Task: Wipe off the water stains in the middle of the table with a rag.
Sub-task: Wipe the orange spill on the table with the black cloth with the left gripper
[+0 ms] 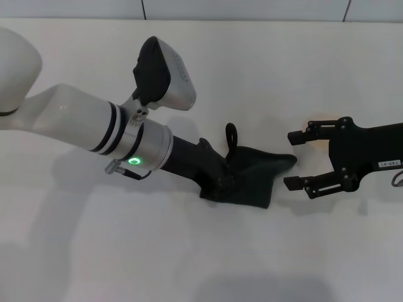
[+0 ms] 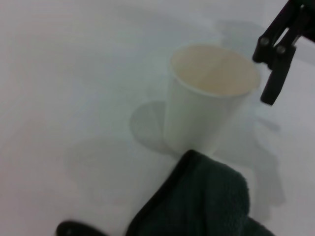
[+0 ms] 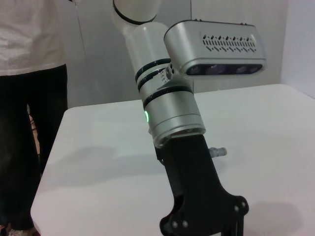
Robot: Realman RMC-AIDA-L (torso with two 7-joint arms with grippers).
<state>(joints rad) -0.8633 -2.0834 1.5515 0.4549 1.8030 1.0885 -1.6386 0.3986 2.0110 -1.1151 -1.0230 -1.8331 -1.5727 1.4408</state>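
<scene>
The dark rag (image 1: 255,173) lies bunched on the white table (image 1: 189,251) near its middle, its loop tab sticking up. My left gripper (image 1: 223,180) reaches in from the left and is shut on the rag's near edge, its fingertips buried in the folds. The rag (image 2: 202,201) also fills the lower part of the left wrist view. No water stains show; the rag and arm cover that patch. My right gripper (image 1: 293,160) hovers open just right of the rag, holding nothing.
A whitish paper cup (image 2: 206,98) stands upright just beyond the rag, with a finger of the right gripper (image 2: 275,64) beside it. A person (image 3: 29,98) stands by the table's left edge in the right wrist view, left of the left arm (image 3: 172,113).
</scene>
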